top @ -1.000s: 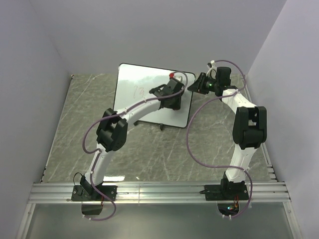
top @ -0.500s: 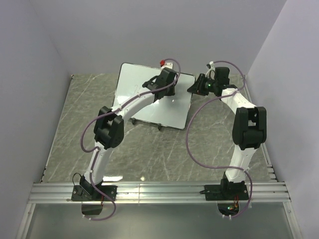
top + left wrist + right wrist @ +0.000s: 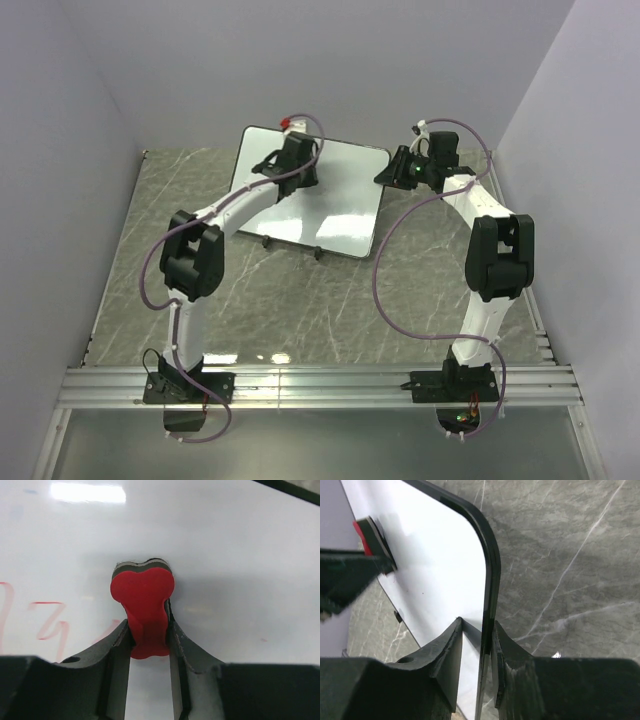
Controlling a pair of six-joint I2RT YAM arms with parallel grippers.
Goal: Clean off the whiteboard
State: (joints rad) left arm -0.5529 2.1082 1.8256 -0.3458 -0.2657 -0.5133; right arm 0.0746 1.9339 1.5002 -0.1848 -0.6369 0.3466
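Left pincer [image 3: 147, 627] clamped, right pincer [image 3: 477, 626] clamped

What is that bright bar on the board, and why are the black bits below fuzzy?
Left wrist: the bar is probably an overhead light's glare on the glossy whiteboard; the left fingers sit too near the lens to focus. Right wrist: the right fingers are equally soft, the whiteboard's rim sharper.

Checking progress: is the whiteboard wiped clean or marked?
Marked: the whiteboard bears red handwriting, left of the eraser in the left claw in its wrist view.
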